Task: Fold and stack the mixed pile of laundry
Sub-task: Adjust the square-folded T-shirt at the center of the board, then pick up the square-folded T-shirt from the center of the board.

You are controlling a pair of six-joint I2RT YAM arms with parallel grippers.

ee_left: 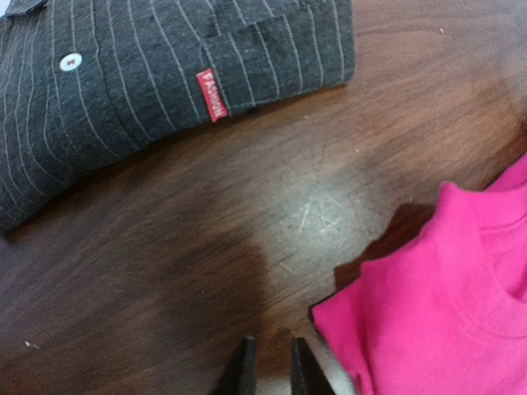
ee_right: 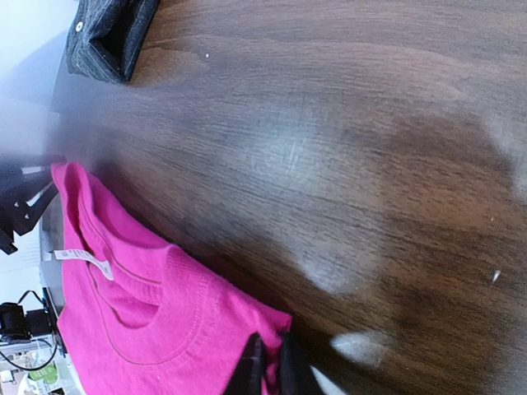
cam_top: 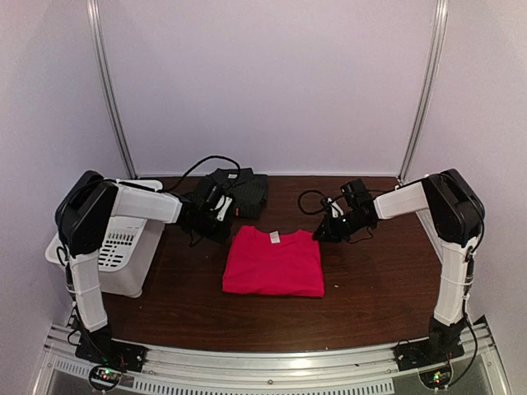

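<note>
The tabletop (cam_top: 370, 280) was dark brown wood with a worn, paler patch beyond the red T-shirt (cam_top: 272, 263). Plain pale walls (cam_top: 272, 82) closed it in, with a slim metal pole (cam_top: 111, 90) rising at each back corner. A metal rail (cam_top: 272, 362) ran along the near edge.

The red T-shirt lay folded flat, its neck turned toward the back wall. Beyond it and a little to the left, the dark pinstriped shirt (cam_top: 247, 191) sat folded, apart from it with bare wood between. A white slotted bin (cam_top: 123, 247) stood well to the left of the T-shirt.

From above, the left arm (cam_top: 148, 206) covered part of the pinstriped shirt and part of the bin. Both wrist views cut the two garments off at the frame edges.

The left fingers (ee_left: 243, 374) stood a narrow gap apart over bare wood, just beside the T-shirt's left shoulder corner, with nothing between them. The right fingers (ee_right: 251, 370) were slightly apart at the T-shirt's right shoulder edge. It could not be made out whether any cloth was caught between them.

A small red tag (ee_left: 212, 95) on the pinstriped shirt read "FASHION" in white, near a white button (ee_left: 72, 61). The white label (ee_right: 82, 259) inside the T-shirt's neck was too small to read.
</note>
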